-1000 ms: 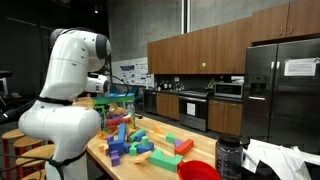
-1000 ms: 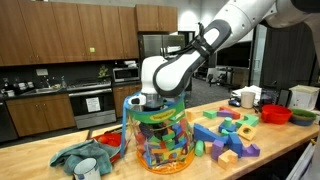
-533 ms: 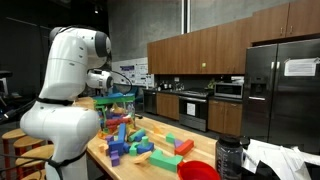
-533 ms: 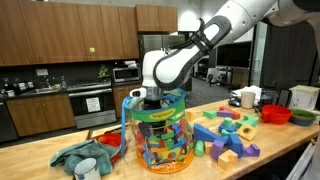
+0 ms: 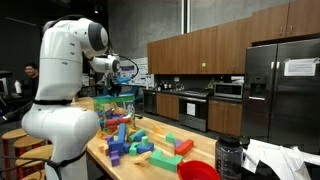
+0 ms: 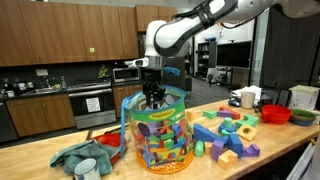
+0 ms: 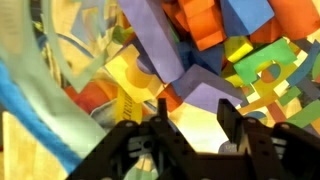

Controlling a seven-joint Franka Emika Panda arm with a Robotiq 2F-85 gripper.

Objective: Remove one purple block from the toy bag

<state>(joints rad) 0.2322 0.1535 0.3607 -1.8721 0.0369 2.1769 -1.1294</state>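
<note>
Up goes the arm since a moment ago. The end effector (image 6: 152,98) was down inside the toy bag (image 6: 127,108), and now it hangs just above the open top. The toy bag stands upright on the counter (image 6: 30,162), full of colourful blocks.

In the wrist view the end effector (image 7: 192,118) has its two fingers a little apart, with a purple block (image 7: 200,97) between them. I think they pinch it. From the side I cannot see the purple block well.

What can go wrong? The pinch looks small, near one end of the purple block. If the arm swings fast, the purple block can slip out and fall back into the toy bag. Then the job has to start again.

The purple block can also bump the blue rim on the way out. That can knock it loose or tip the soft toy bag over.

The loose blocks (image 6: 230,135) lie near the toy bag, so a drop there can send some off the counter.
</note>
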